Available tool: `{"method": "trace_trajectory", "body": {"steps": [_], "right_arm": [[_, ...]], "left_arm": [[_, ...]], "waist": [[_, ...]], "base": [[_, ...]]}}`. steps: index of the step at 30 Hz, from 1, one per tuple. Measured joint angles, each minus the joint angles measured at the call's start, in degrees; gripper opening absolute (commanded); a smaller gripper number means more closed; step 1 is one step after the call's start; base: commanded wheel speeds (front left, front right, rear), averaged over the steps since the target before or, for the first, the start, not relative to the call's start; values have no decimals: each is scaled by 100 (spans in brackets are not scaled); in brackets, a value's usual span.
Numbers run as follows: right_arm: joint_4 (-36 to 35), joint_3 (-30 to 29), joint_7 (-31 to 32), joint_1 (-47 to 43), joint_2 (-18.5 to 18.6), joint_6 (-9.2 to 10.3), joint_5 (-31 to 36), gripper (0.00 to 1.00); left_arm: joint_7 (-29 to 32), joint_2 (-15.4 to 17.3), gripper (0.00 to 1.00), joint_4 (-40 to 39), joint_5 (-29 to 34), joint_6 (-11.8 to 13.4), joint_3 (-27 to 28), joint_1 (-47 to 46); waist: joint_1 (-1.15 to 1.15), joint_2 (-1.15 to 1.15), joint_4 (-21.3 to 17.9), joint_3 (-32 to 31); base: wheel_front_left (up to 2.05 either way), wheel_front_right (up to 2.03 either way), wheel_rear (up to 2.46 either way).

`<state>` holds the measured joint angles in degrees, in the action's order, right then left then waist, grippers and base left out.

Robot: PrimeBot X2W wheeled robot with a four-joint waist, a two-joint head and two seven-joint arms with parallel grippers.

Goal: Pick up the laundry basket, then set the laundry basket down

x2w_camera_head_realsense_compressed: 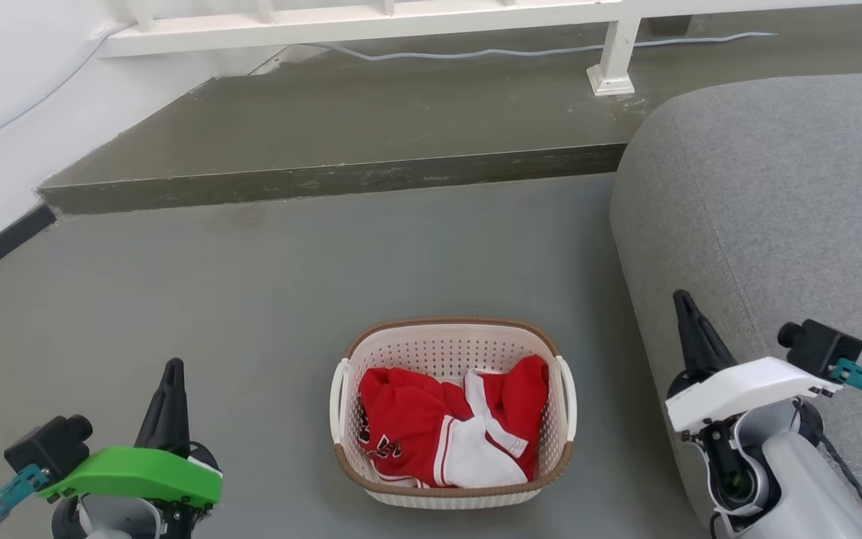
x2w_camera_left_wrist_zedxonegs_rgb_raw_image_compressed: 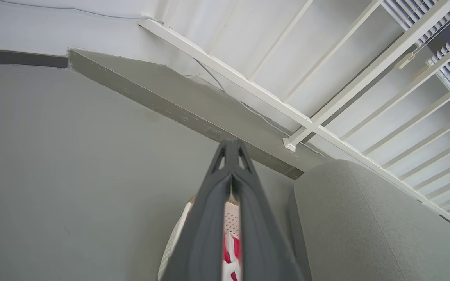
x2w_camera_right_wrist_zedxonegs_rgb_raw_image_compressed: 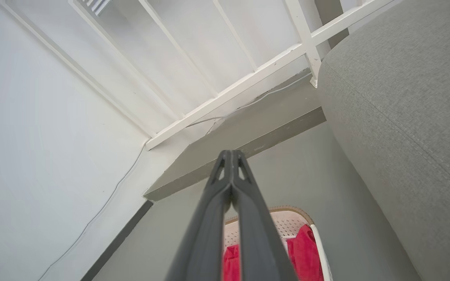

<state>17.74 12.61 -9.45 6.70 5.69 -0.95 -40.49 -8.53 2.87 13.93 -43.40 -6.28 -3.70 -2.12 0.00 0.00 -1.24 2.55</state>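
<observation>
Head view: the laundry basket (x2w_camera_head_realsense_compressed: 438, 350) stands upright on the grey floor (x2w_camera_head_realsense_compressed: 251, 299) at lower centre, between the two arms and near the base of a grey sofa (x2w_camera_head_realsense_compressed: 775, 209), without touching it. It holds a crumpled red and white garment (x2w_camera_head_realsense_compressed: 401, 419). Dark printed characters show on a fold at the garment's left side, but they are too creased to read. No other brand or label can be made out. The left end effector (x2w_camera_head_realsense_compressed: 174, 367), under a green wrist cover, and the right end effector (x2w_camera_head_realsense_compressed: 682, 298), under a white cover, both have their fingers pressed together on nothing, well apart from the basket. Both arms are cut off by the bottom edge. A raised step (x2w_camera_head_realsense_compressed: 326, 135), a white railing (x2w_camera_head_realsense_compressed: 371, 22) and a pale cable (x2w_camera_head_realsense_compressed: 521, 51) lie beyond.

Left wrist view: the fingers meet at the tips and hold nothing. They hide most of the basket, leaving one wall edge and a strip of perforated wall and garment visible in the slit between them.

Right wrist view: the fingers are likewise closed and empty. Behind them show part of the brown rim, one white handle and red cloth, and the rest is cut off by the bottom edge.
</observation>
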Motion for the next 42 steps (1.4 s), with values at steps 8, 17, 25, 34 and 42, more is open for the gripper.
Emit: {"method": "trace_trajectory", "body": {"steps": [8,17,25,34,42], "right_arm": [[-16,-181,154,-15,-21,-54,-521,0],[-35,-385,304,-17,-33,-108,-1069,0],[-43,-565,461,-20,-45,-160,-1585,0],[-49,-769,616,-25,-76,-229,-2136,0],[-60,-950,750,-39,-108,-302,-2649,0]], "left_arm": [[148,-5,0,14,-483,-1,75,-3],[302,-12,0,36,-998,-1,172,-8],[455,-16,0,45,-1432,-3,243,-13],[605,-20,0,60,-1978,-10,345,-18],[759,-24,0,77,-2429,-25,409,-21]], "waist": [[0,0,13,-23],[0,0,26,-49],[0,0,38,-72],[0,0,51,-98],[0,0,64,-121]], "base": [[0,0,0],[0,0,0],[0,0,0],[0,0,0],[0,0,0]]}}
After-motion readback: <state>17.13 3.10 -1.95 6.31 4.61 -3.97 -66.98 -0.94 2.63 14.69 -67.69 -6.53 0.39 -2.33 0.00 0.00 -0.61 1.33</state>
